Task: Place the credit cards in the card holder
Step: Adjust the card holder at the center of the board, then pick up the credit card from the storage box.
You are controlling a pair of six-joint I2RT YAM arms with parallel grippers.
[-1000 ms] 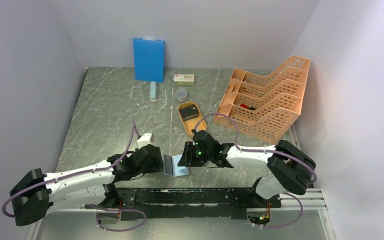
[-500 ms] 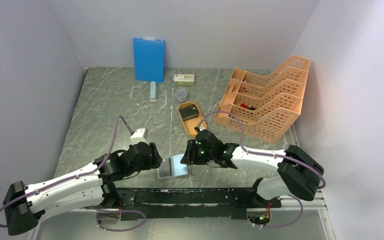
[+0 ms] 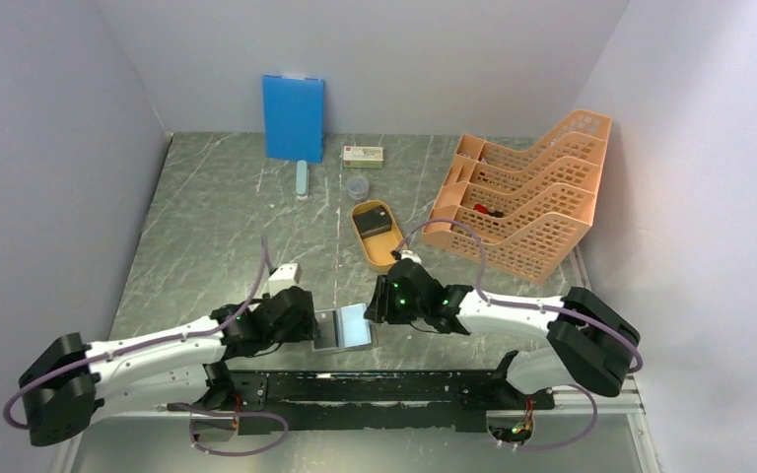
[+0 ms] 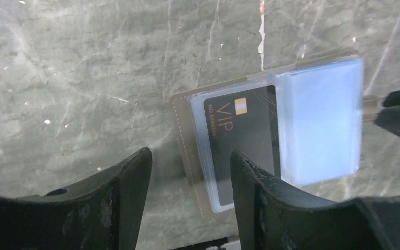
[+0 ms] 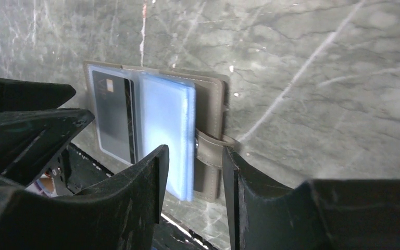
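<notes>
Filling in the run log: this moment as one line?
taupe-grey folding card holder: lying open, black VIP card sleeved | left gripper: open at its edge | right gripper: open astride strap

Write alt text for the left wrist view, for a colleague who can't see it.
A taupe card holder lies open on the grey marbled table, with a black card marked VIP tucked in its left clear sleeve and a pale blue sleeve on the right. The left claw stands open in the foreground, its two dark fingers framing the holder's left edge.
</notes>
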